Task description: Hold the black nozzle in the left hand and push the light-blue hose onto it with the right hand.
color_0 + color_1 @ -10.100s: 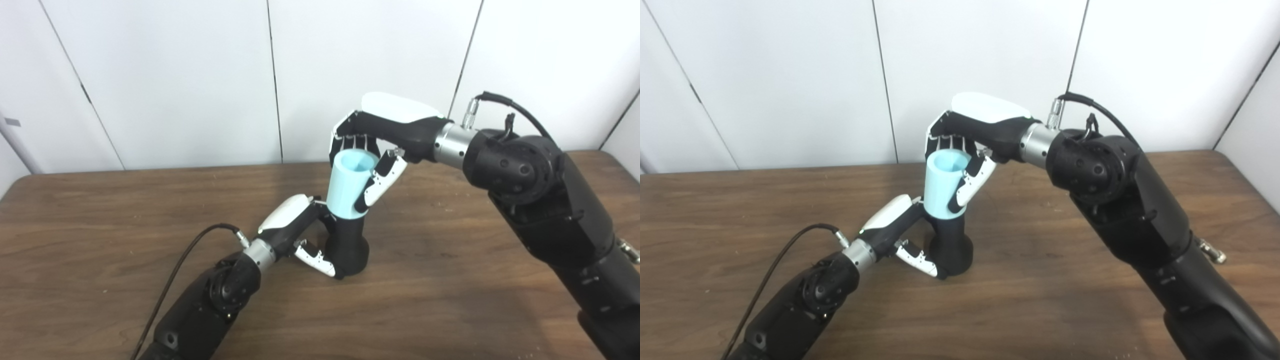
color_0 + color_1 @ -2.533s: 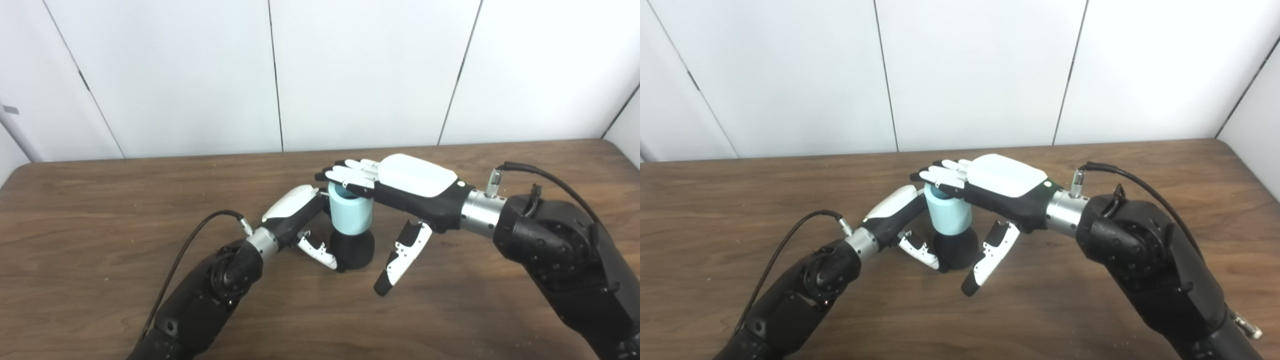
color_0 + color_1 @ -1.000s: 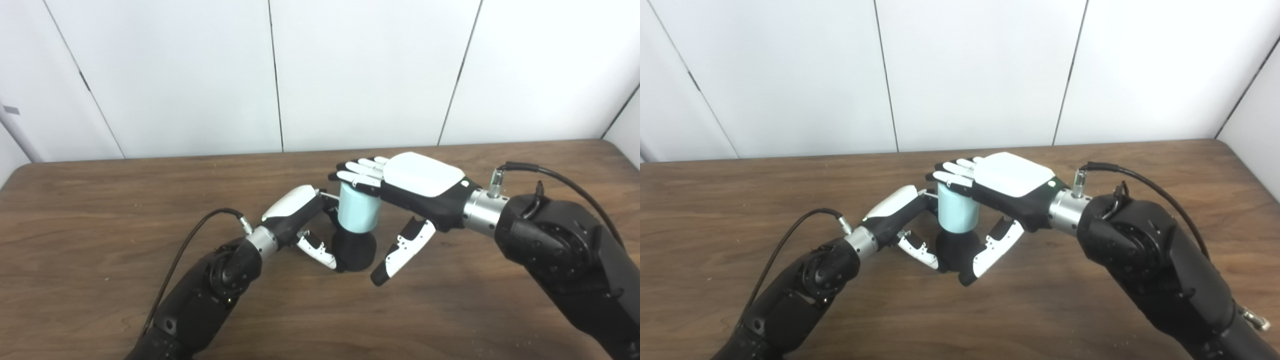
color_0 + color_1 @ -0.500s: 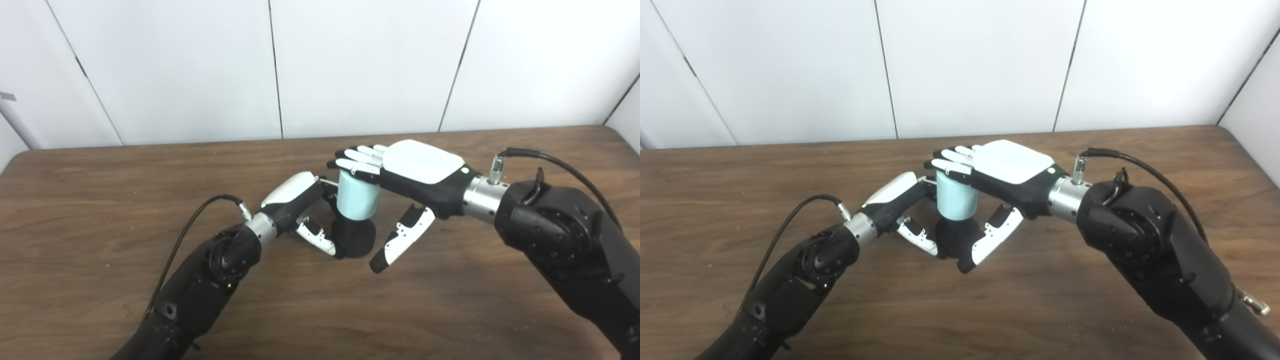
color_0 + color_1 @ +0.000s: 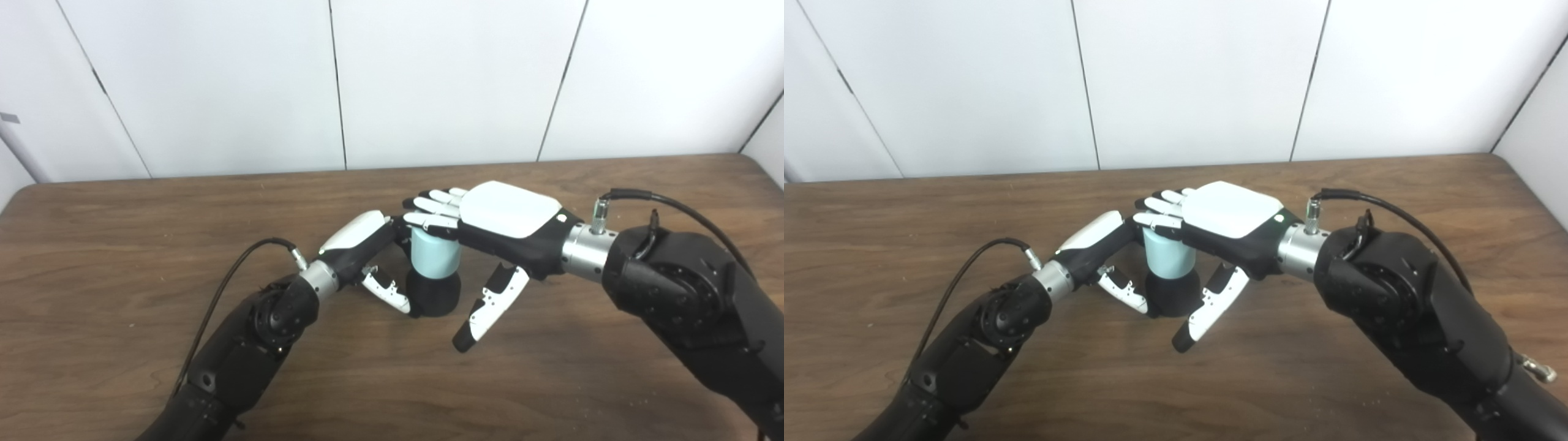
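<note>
Item: black nozzle point(image 5: 433, 295), standing upright on its broad base on the brown wooden table point(image 5: 122, 245), near the table's middle. Fitted over its upper part: light-blue hose point(image 5: 435, 257), a short upright cylinder, its lower rim sitting down on the nozzle's flared black base, only that base left showing beneath it. Left hand point(image 5: 367, 257), entering from the lower left, was wrapped about the nozzle from the left side, thumb point(image 5: 387, 294) curled across the front of the base and the other fingers passing behind, largely hidden; grip closed on the nozzle. Right hand point(image 5: 490, 226), entering from the right, lay palm-down and flat over the top of the hose, its fingers point(image 5: 429, 211) stretched out and slightly spread across the hose's upper rim, touching it; its thumb point(image 5: 487, 309) hung down to the right of the nozzle, clear of it, tip well above the tabletop. This hand held nothing, fingers extended. Background: white panelled wall point(image 5: 245, 79) behind the table's far edge. A black cable point(image 5: 226, 306) ran from the left wrist.
</note>
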